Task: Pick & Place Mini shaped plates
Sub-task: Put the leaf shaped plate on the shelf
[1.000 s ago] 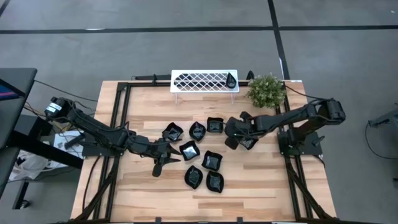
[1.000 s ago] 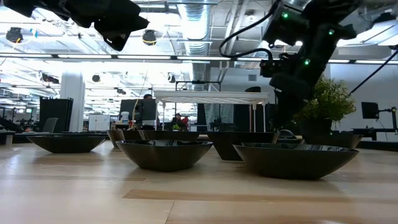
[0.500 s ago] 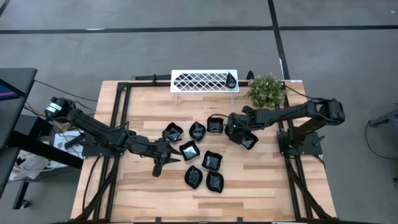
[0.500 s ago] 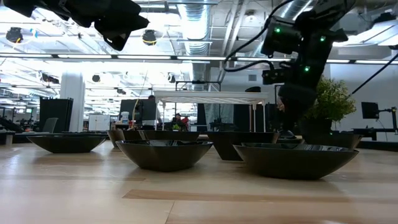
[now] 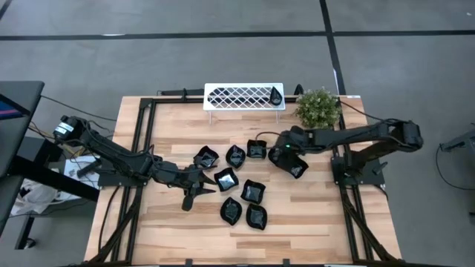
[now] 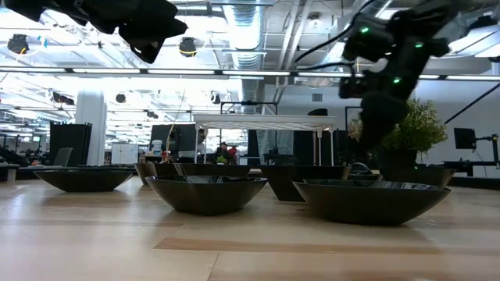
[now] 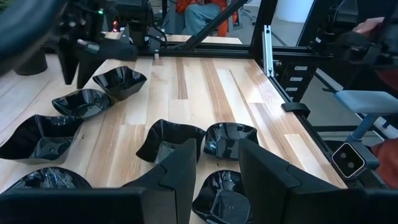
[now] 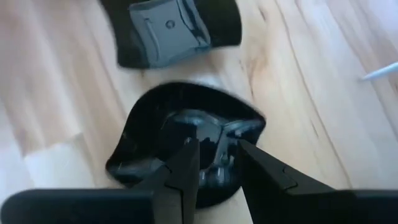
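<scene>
Several small glossy black dishes [image 5: 235, 156] of varied shapes sit on their bases in a loose group mid-table. In the low view they show as a row of bowls [image 6: 207, 191]. One more dark dish [image 5: 276, 94] sits at the right end of the white lattice rack [image 5: 243, 96]. My right gripper [image 5: 279, 154] is at the group's right side, open, pointing down. In the right wrist view its fingertips [image 8: 214, 149] stand over a wavy-rimmed dish [image 8: 149, 134]. My left gripper [image 5: 191, 194] waits open above the group's left side, with dishes [image 7: 165, 137] ahead of it. My right gripper comes at the wavy-rimmed dish from above, with its open fingers [image 8: 186, 158] over the dish's hollow middle [image 8: 208, 127]. The dish rests on the table. Whether the fingers touch it I cannot tell.
A green potted plant [image 5: 318, 107] stands at the far right, close behind my right arm. The rack runs along the far edge. Black frame rails [image 5: 141, 133] border the tabletop. Bare wood lies near the near edge [image 5: 312, 222]. A dark thing with a grey face [image 8: 168, 28] lies beyond the dish.
My right gripper has shifted a little toward the far edge and is still over the rightmost dish. The right arm has drawn back, its elbow further out to the right.
</scene>
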